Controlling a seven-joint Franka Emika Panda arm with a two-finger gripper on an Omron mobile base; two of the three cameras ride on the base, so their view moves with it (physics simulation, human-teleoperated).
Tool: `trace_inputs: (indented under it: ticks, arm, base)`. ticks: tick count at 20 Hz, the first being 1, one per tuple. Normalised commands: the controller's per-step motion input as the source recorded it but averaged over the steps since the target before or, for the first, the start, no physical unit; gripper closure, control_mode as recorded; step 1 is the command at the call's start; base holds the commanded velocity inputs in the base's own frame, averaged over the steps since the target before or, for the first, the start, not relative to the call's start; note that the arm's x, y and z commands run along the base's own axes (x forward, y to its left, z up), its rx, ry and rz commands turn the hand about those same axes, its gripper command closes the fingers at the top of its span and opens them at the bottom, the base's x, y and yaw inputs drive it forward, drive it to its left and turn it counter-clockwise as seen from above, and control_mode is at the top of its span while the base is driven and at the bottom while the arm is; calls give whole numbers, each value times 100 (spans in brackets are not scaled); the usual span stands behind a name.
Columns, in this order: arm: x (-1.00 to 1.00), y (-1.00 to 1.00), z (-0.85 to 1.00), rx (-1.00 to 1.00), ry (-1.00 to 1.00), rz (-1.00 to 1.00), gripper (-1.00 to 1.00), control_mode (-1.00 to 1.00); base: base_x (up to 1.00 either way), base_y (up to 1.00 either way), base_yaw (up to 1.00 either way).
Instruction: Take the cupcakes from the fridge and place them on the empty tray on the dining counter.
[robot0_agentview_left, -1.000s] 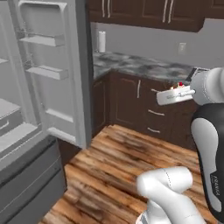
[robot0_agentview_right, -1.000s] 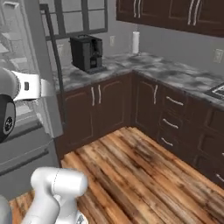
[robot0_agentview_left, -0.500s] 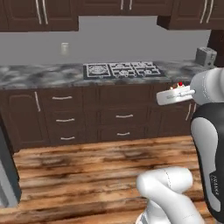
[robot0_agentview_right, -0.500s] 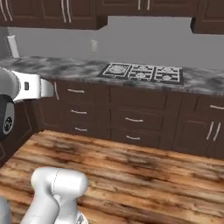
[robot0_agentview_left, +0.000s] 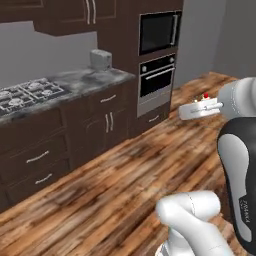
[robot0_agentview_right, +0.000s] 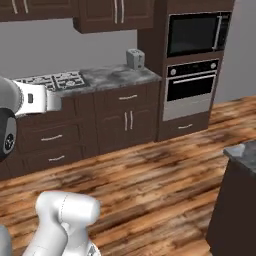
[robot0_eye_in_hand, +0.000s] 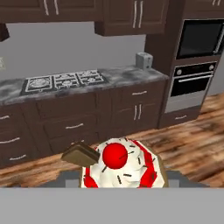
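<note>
A cupcake (robot0_eye_in_hand: 119, 162) with white frosting, red streaks and a red cherry sits close in front of the hand camera, over a light tan wrapper. From the left base view the same cupcake (robot0_agentview_left: 205, 97) is a small red-topped shape held in my gripper (robot0_agentview_left: 194, 110), which is shut on it at about chest height over the wooden floor. My white hand (robot0_agentview_right: 39, 99) reaches in from the left of the right base view. A corner of the grey marbled dining counter (robot0_agentview_right: 243, 150) on a dark base shows at the right edge. The fridge and the tray are out of view.
Ahead runs a wall counter (robot0_agentview_left: 75, 82) with dark cabinets, a gas hob (robot0_agentview_right: 50, 80) and a toaster (robot0_agentview_right: 134, 58). A tall dark unit holds a microwave (robot0_agentview_right: 197, 33) over an oven (robot0_agentview_right: 191, 88). Wooden floor (robot0_agentview_right: 150, 175) lies open between them and me.
The whole scene has swung sideways with the base: from the open fridge, past the hob, to the oven unit. The cupcake has stayed in my gripper throughout.
</note>
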Motion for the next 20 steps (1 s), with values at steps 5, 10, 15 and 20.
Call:
trace_inputs:
  ticks: [5,10,15,20]
  arm:
    - [0,0,0,0,0,0,100,100]
    - [0,0,0,0,0,0,100,100]
    - [0,0,0,0,0,0,100,100]
    - [0,0,0,0,0,0,100,100]
  base:
    - [0,0,-100]
    - [0,-23,-91]
    - [-2,-97,-43]
    - [-8,-100,-9]
